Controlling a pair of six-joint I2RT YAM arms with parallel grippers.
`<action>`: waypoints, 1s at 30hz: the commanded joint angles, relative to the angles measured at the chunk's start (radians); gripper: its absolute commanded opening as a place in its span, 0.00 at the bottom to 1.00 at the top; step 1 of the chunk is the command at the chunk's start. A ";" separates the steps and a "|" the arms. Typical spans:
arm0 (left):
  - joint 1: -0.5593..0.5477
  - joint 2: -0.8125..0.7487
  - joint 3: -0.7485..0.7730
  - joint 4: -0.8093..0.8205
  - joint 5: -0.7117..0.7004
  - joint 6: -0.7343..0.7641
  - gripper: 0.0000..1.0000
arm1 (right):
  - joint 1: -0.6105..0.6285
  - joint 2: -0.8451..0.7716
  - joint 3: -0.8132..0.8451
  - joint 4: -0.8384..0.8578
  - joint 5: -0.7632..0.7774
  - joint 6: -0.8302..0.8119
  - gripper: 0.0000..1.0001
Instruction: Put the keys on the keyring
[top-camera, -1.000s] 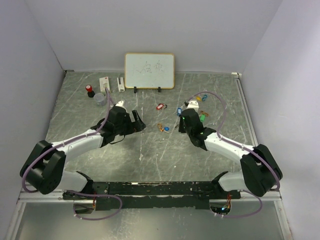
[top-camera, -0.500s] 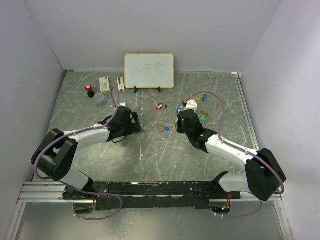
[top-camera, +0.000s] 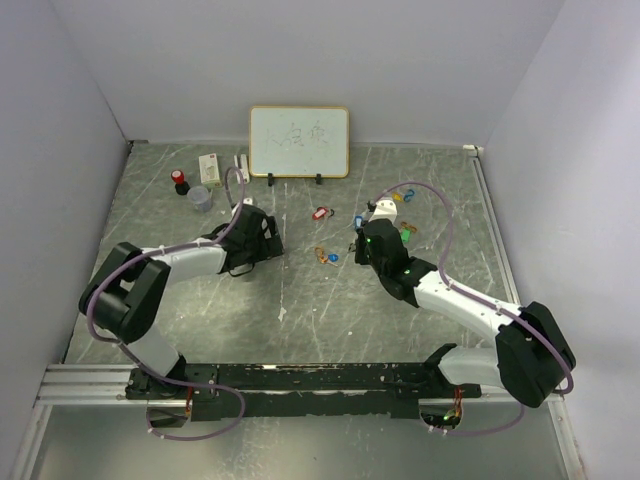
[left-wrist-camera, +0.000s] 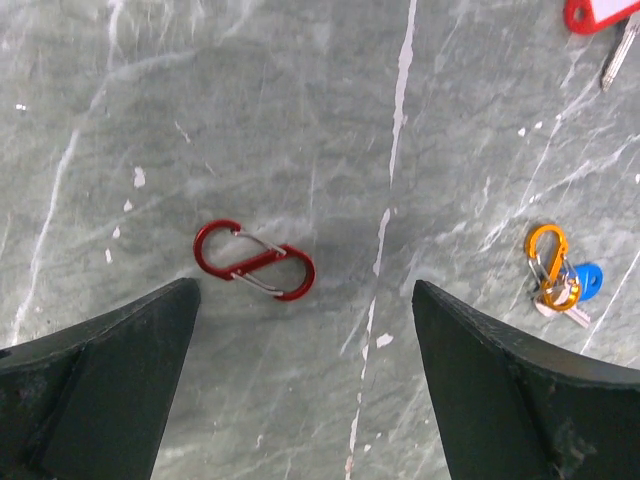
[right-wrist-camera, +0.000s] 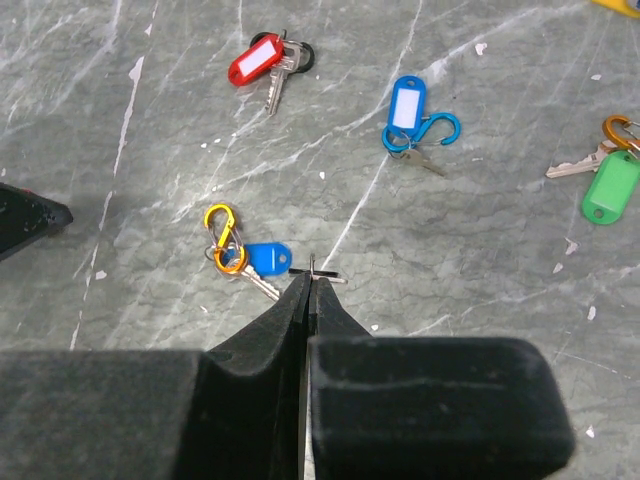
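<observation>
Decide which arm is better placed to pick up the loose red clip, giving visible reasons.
Left. The left fingers are wide open with the red clip lying between them, untouched. The right fingers are shut, over by the blue key tag on the orange clip.

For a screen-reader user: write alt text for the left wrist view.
A red S-shaped clip lies on the grey table, seen between the dark fingers of the open left hand. An orange clip with a blue key tag lies to its right.

Whiteboard (top-camera: 299, 141) stands behind the scattered keys (right-wrist-camera: 405, 108), cup to their left.
</observation>
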 joint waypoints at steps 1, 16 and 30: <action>0.018 0.045 0.038 0.050 0.004 0.016 1.00 | 0.006 -0.025 0.009 0.005 0.023 -0.017 0.00; 0.023 0.164 0.135 0.105 0.101 0.043 0.99 | 0.005 -0.007 0.020 0.009 0.027 -0.026 0.00; 0.022 0.083 0.082 0.014 -0.016 0.078 0.98 | 0.006 -0.008 0.016 0.012 0.019 -0.021 0.00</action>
